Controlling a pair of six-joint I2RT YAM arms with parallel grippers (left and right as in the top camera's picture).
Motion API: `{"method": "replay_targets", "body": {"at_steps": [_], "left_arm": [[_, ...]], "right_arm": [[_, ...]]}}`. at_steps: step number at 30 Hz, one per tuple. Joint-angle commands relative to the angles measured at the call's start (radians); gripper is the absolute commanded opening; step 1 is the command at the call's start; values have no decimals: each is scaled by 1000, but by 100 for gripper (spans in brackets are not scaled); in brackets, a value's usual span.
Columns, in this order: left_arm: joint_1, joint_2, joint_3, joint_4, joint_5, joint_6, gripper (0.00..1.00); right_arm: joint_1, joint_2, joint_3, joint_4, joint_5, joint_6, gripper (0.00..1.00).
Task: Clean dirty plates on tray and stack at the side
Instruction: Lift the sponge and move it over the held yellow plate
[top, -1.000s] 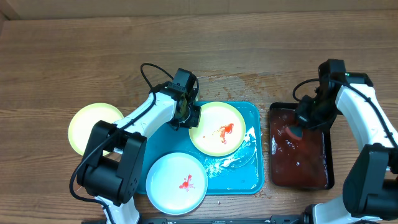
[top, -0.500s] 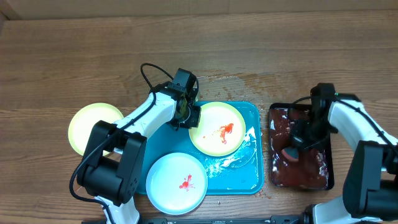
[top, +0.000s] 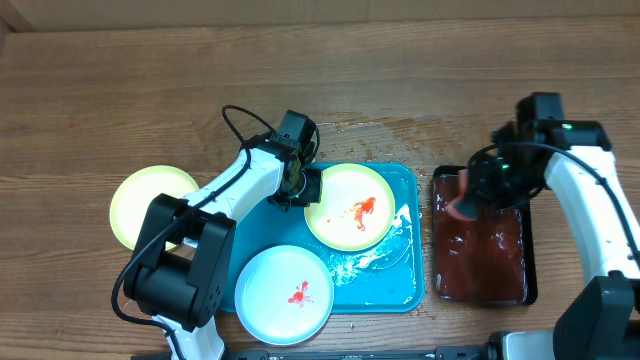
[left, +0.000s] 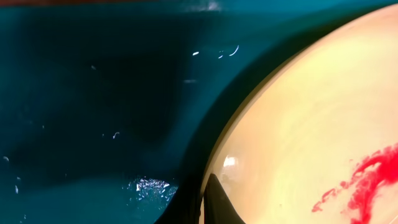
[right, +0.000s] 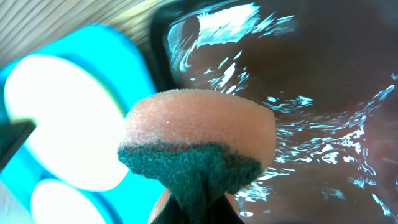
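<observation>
A pale yellow-green plate (top: 352, 207) with a red sauce smear lies on the turquoise tray (top: 400, 285). My left gripper (top: 303, 186) is shut on its left rim; the plate (left: 323, 124) and tray (left: 93, 93) fill the left wrist view. A white plate (top: 284, 294) with a red smear sits at the tray's front left corner. A second yellow-green plate (top: 150, 205) lies on the table left of the tray, with no sauce visible. My right gripper (top: 468, 200) is shut on a sponge (right: 199, 140), pink with a green scouring side, held above the black tray (top: 482, 250).
The black tray (right: 323, 93) holds reddish-brown liquid. Wet streaks and foam lie on the turquoise tray's right part (top: 385, 250). Water spots mark the wooden table (top: 400, 130) behind the trays.
My right gripper has lifted the sponge out of the black tray's liquid and moved it toward the tray's upper left. The left arm and plates have not moved.
</observation>
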Motion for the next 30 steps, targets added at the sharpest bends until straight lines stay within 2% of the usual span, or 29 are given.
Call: {"method": "replay_targets", "body": {"at_steps": [1, 6, 10, 18, 21, 23, 26, 30], "left_arm": [[-8, 44, -16, -22, -41, -129, 4], [-8, 44, -16, -28, -40, -189, 4], [-8, 44, -16, -50, -36, -284, 4], [-8, 44, -16, -73, 23, -432, 4], [-8, 44, -16, -60, 35, -439, 4], [-8, 44, -16, -51, 34, -406, 4], [-8, 44, -16, -35, 34, -224, 4], [-8, 44, -16, -31, 31, -29, 4]], "right_arm": [[95, -7, 9, 20, -121, -109, 4], [254, -7, 9, 76, -132, -94, 4], [357, -5, 9, 139, -133, 18, 4], [408, -3, 8, 266, -132, 161, 4], [408, 0, -2, 303, -132, 179, 4], [408, 2, -24, 332, -129, 178, 4], [408, 18, -63, 357, -114, 128, 4], [409, 82, -98, 357, -114, -22, 4]]}}
